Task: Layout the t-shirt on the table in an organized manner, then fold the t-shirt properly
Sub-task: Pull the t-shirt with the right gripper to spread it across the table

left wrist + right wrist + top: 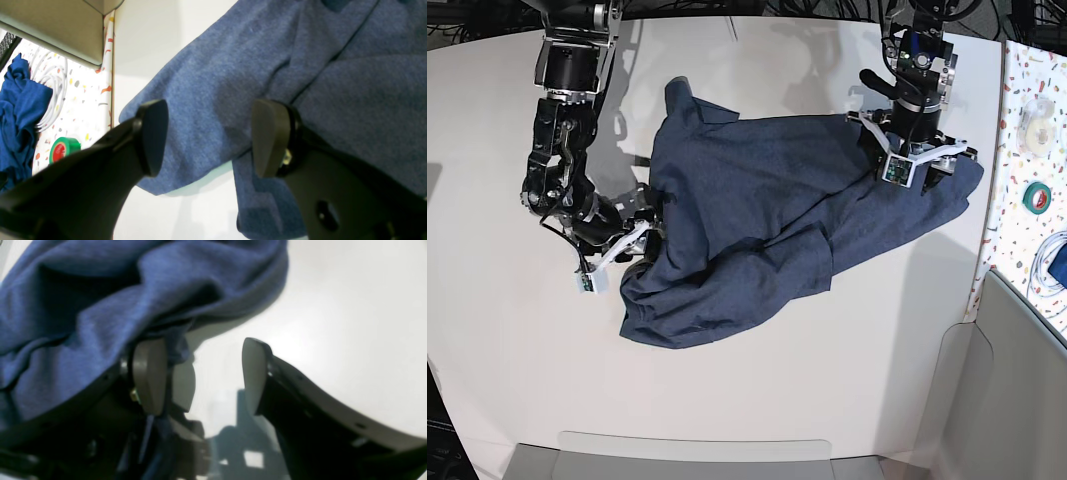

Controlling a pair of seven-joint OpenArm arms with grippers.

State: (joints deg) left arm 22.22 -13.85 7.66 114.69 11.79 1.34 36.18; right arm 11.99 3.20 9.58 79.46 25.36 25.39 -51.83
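Observation:
The dark navy t-shirt (757, 220) lies crumpled and partly spread on the white table (827, 380), plain side showing, no lettering visible. My left gripper (917, 170) is at the shirt's right edge. In the left wrist view it (208, 138) is open well above the heathered cloth (367, 83), with a folded flap under the jaws. My right gripper (632, 245) is at the shirt's left edge. In the right wrist view it (203, 376) is open, with cloth (83, 306) behind and beside its left finger (150, 373) and bare table (350, 306) in the gap.
A speckled strip along the table's right side holds a green tape roll (1037, 195), a white cable coil (53, 90) and a bright blue cloth (16, 113). A grey box (66, 26) stands beside it. A grey bin rim (697, 455) runs along the front edge.

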